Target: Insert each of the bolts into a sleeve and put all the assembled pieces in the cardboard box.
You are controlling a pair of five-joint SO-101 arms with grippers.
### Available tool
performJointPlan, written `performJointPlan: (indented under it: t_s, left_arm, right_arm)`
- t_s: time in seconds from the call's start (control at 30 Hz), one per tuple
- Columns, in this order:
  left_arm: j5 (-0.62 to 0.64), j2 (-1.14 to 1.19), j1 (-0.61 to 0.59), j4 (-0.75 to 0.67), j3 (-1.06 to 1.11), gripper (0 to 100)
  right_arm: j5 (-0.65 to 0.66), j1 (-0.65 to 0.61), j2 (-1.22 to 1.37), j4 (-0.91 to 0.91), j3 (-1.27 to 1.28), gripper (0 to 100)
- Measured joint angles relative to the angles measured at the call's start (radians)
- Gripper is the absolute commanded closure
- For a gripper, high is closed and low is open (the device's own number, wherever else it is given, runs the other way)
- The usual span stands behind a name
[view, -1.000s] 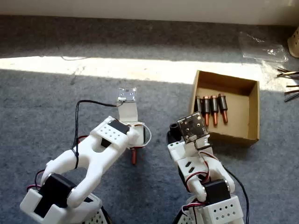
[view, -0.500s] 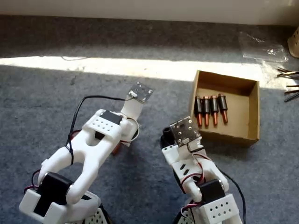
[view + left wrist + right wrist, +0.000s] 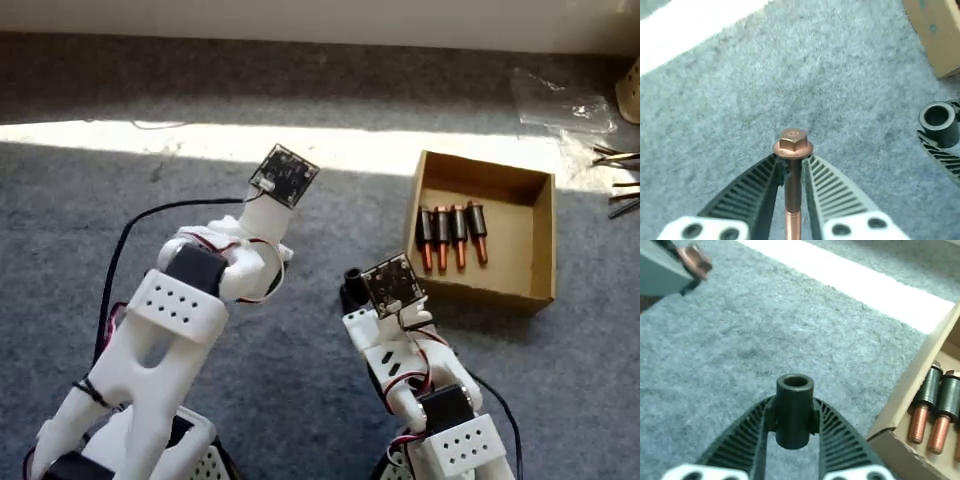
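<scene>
My left gripper [image 3: 792,172] is shut on a copper bolt [image 3: 792,165], whose hex head sticks out past the fingertips, above the grey carpet. My right gripper [image 3: 792,422] is shut on a black sleeve [image 3: 794,407] with its open bore facing outward. The sleeve [image 3: 938,121] shows off to the side in the left wrist view, and the bolt head [image 3: 696,260] shows far off in the right wrist view. From above, the left arm [image 3: 215,275] stands left of the right arm [image 3: 385,300], with the sleeve [image 3: 352,280] at the right arm's tip. The cardboard box [image 3: 545,245] holds several assembled pieces [image 3: 450,235].
The box sits to the right of both arms on grey carpet. A clear plastic bag [image 3: 560,100] and loose dark items [image 3: 615,180] lie at the far right. A sunlit strip crosses the carpet beyond the arms.
The left arm has lifted the bolt off the carpet and swung its wrist up and back. The right arm with the sleeve has shifted slightly left.
</scene>
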Motion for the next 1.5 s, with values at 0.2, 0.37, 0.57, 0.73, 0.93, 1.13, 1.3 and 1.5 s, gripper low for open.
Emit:
performJointPlan:
  t_s: [0.2,0.37,0.57,0.73,0.93,1.13,1.3,1.5]
  left_arm:
    - [-0.074,-0.138,-0.006,0.011,0.0,100]
    - [-0.08,-0.278,-0.006,0.014,0.0,100]
    - [-0.08,-0.45,-0.084,0.014,0.0,100]
    - [-0.08,-0.54,-0.114,0.014,0.0,100]
    - [-0.08,-0.572,-0.112,0.011,0.0,100]
    - [-0.043,-0.577,-0.068,-0.054,0.0,100]
    - [0.017,-0.578,-0.02,-0.126,0.0,100]
    - [0.086,-0.588,-0.015,-0.232,0.025,100]
  right_arm:
    - [0.0,-0.048,0.002,-0.098,0.011,99.5]
    - [0.003,-0.18,0.002,-0.17,0.021,99.5]
    - [0.005,-0.215,0.002,-0.227,0.021,99.5]
    - [0.005,-0.222,0.002,-0.387,0.025,99.5]
    - [0.005,-0.224,0.002,-0.471,0.025,99.5]
    - [0.005,-0.224,0.002,-0.48,0.025,99.5]
    - [0.005,-0.224,0.002,-0.48,0.025,99.5]
    - [0.005,-0.224,0.002,-0.479,0.025,99.5]
